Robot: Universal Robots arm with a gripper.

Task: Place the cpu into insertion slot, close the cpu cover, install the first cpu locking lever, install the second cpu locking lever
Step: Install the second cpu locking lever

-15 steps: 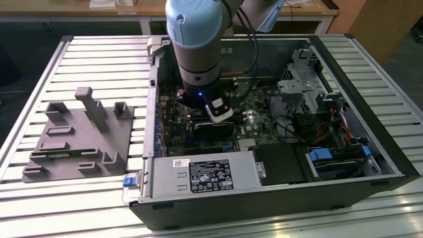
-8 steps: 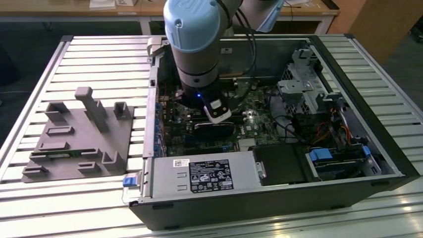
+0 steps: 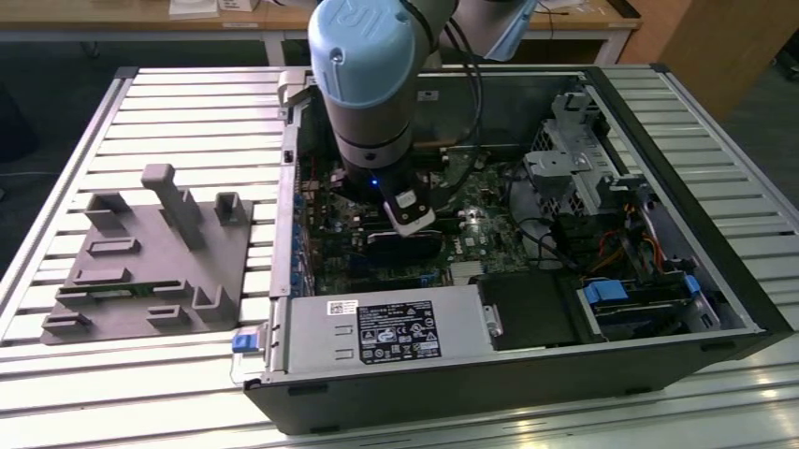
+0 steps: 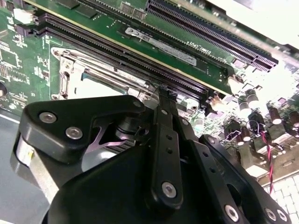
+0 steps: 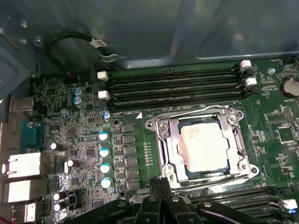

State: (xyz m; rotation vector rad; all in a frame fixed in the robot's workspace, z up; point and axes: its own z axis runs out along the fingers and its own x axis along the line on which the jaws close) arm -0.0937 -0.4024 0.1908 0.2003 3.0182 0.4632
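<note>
The cpu (image 5: 203, 147), a pale square chip, lies flat in the insertion slot (image 5: 154, 125) on the green board. The cpu cover (image 5: 164, 140), a silvery frame, lies down around it with the chip's face showing through the cut-out. Thin metal levers run along two edges of the frame; I cannot tell whether they are latched. My gripper (image 5: 160, 184) hovers just off the socket's edge with its black fingers (image 5: 154, 191) together and nothing between them. In the second wrist view my gripper (image 4: 162, 95) stands close beside the cover (image 4: 65, 77). In the exterior view my gripper (image 3: 410, 217) reaches down into the open case.
Long black memory slots (image 5: 177, 86) run beside the socket. Capacitors (image 5: 105, 151) and a looped black cable (image 5: 70, 39) sit nearby. The power supply (image 3: 387, 327) and drive cage (image 3: 574, 159) crowd the case. A grey fixture (image 3: 150, 257) lies on the slatted table at the exterior view's left.
</note>
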